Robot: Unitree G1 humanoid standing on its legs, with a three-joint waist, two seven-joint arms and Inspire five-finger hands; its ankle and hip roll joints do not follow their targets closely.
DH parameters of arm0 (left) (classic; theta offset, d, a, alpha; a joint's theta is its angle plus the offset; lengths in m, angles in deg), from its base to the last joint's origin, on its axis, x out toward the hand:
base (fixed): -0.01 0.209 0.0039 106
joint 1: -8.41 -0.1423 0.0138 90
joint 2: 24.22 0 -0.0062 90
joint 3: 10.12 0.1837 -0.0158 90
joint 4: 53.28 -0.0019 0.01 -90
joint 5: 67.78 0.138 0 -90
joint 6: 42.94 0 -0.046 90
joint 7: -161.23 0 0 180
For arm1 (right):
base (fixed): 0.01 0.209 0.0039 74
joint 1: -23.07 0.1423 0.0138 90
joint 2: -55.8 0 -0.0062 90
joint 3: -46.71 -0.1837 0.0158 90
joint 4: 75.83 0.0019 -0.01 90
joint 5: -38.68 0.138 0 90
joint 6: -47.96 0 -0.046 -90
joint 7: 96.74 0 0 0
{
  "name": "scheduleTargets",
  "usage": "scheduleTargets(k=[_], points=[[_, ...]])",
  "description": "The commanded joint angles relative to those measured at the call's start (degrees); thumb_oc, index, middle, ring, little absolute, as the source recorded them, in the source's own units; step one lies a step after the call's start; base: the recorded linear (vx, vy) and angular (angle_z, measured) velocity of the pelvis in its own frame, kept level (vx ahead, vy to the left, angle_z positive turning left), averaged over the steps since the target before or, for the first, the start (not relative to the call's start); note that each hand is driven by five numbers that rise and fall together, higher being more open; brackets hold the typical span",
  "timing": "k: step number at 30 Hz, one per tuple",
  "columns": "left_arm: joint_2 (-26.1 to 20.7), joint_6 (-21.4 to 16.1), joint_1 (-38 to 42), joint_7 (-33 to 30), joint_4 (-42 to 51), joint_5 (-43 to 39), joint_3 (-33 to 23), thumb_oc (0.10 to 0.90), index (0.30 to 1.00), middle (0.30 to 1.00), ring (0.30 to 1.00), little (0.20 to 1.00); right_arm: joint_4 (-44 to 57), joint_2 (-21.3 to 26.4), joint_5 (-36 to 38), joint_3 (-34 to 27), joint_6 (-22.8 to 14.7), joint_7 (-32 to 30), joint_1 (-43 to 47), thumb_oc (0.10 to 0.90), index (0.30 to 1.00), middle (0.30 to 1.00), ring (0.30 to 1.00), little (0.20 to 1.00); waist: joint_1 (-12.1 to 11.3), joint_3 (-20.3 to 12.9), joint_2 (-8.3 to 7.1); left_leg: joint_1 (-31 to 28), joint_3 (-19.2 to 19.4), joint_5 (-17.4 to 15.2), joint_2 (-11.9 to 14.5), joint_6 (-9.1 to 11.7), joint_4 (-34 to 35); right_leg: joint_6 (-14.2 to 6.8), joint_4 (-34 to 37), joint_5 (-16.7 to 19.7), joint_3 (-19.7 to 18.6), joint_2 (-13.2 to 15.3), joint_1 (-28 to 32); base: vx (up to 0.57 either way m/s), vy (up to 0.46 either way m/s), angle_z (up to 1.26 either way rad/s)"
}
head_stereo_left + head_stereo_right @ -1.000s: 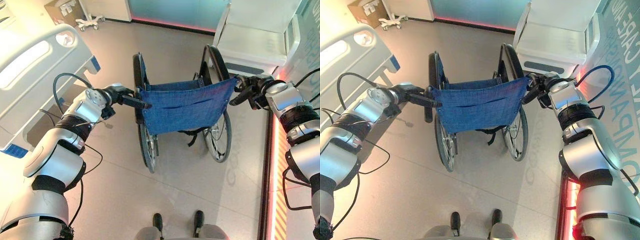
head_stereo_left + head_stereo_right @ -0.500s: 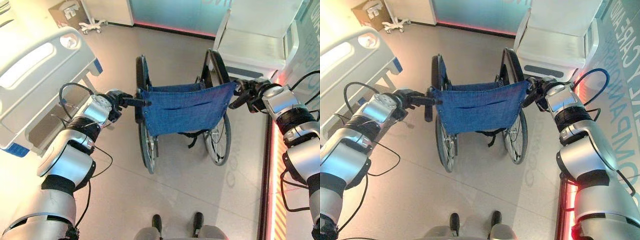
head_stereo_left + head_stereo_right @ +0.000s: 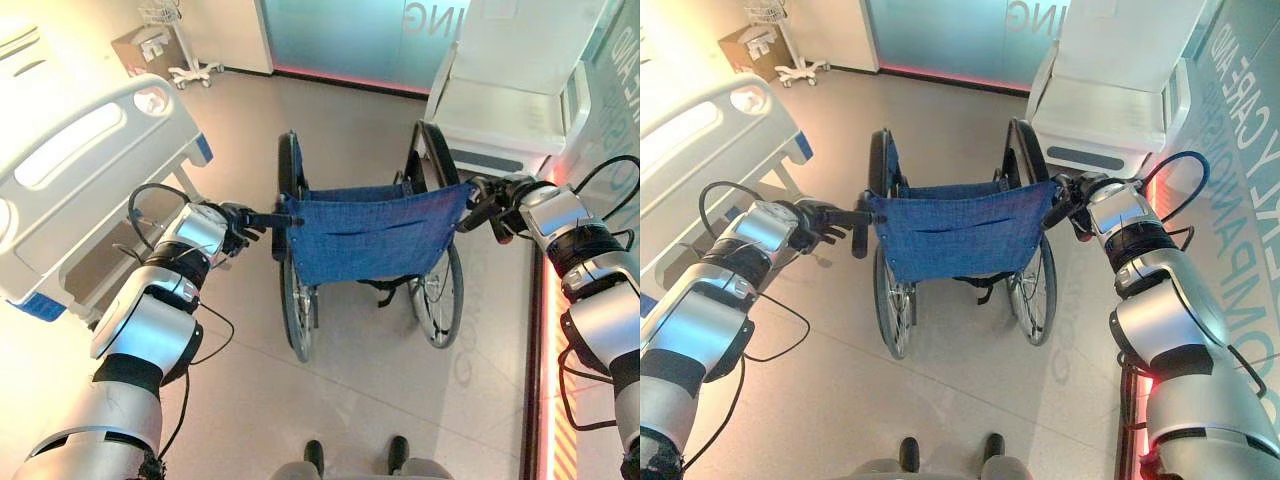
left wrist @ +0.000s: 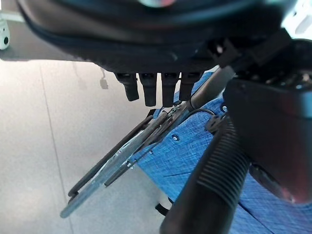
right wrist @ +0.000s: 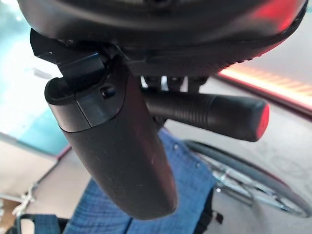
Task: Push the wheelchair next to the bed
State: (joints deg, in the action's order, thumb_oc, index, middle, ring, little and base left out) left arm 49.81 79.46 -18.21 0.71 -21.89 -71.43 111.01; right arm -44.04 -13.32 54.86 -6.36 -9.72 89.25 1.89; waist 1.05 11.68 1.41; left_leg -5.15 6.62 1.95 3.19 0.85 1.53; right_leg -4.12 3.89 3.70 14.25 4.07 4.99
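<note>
The wheelchair stands in the middle of the frame on the pale floor, seen from behind: a blue cloth backrest stretched between two dark uprights, with a large spoked wheel on each side and black push handles sticking out toward the camera. The left robot hand sits at the left push handle; in its wrist view the ribbed grip runs past the thumb with the fingers open, clear of it. The right robot hand is curled round the right push handle, whose ribbed black grip with a red end shows between thumb and fingers. The bed, white with grey side rails, fills the upper left, and an open strip of floor lies between it and the left wheel. A white cabinet stands close behind the right wheel, in the upper right. A cardboard box and a wheeled stand sit in the far upper left corner.
</note>
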Motion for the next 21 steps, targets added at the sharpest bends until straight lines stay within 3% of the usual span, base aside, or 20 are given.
scheduleTargets(k=[1, 6, 13, 16, 21], points=[[-0.65, 3.19, -3.71, 0.48, -7.73, 13.82, 7.37, 0.800, 0.900, 0.900, 0.900, 0.900, 1.00, 0.79, -2.21, 0.78, -2.45, -0.15, 6.51, 0.800, 0.900, 0.900, 0.900, 0.900, -1.44, 1.79, -2.31, 2.99, 0.06, -4.23, -0.47, 0.06, -4.23, 0.57, -6.69, -6.27, -2.44, 1.34, -2.44, 0.00, 0.000, 0.00], [-0.47, 1.54, -1.97, 4.16, -7.37, 17.93, 10.73, 0.800, 0.900, 0.900, 0.900, 0.900, 1.29, 0.15, -0.47, 1.30, -2.75, -0.66, 6.97, 0.800, 0.900, 0.900, 0.900, 0.900, -1.21, 2.53, -2.22, 3.35, 0.07, -4.26, -0.42, 0.01, -4.69, 0.61, -7.12, -6.15, -2.71, 1.41, -2.82, -0.01, -0.004, 0.00], [-0.11, -5.30, -0.39, -0.28, -5.20, 23.04, 12.90, 0.800, 0.900, 0.900, 0.900, 0.900, 1.72, -0.73, 1.63, 1.33, -3.16, -0.84, 6.10, 0.800, 0.900, 0.900, 0.900, 0.900, -1.02, 2.61, -2.26, 3.28, 0.08, -4.31, -0.62, 0.03, -4.79, 0.54, -7.07, -6.02, -2.90, 1.56, -2.65, 0.00, -0.001, 0.00], [-0.33, -7.87, 0.91, 0.76, -4.29, 25.26, 14.70, 0.800, 0.900, 0.900, 0.900, 0.900, 1.22, -0.94, 3.27, 0.91, -3.82, -0.75, 5.79, 0.800, 0.900, 0.900, 0.900, 0.900, -0.91, 2.87, -2.28, 3.26, 0.07, -4.42, -0.59, -0.04, -4.83, 0.55, -7.24, -5.96, -3.03, 1.59, -2.80, 0.00, 0.000, 0.00], [1.05, -7.73, 1.22, 1.98, -3.33, 21.10, 15.47, 0.800, 0.900, 0.900, 0.900, 0.900, 0.36, -2.21, 4.37, 0.62, -4.71, -0.54, 5.21, 0.800, 0.900, 0.900, 0.900, 0.900, -0.69, 3.26, -2.26, 3.00, 0.03, -4.40, -0.54, -0.03, -4.70, 0.68, -7.20, -5.94, -3.27, 1.43, -2.73, 0.00, 0.000, 0.00]])
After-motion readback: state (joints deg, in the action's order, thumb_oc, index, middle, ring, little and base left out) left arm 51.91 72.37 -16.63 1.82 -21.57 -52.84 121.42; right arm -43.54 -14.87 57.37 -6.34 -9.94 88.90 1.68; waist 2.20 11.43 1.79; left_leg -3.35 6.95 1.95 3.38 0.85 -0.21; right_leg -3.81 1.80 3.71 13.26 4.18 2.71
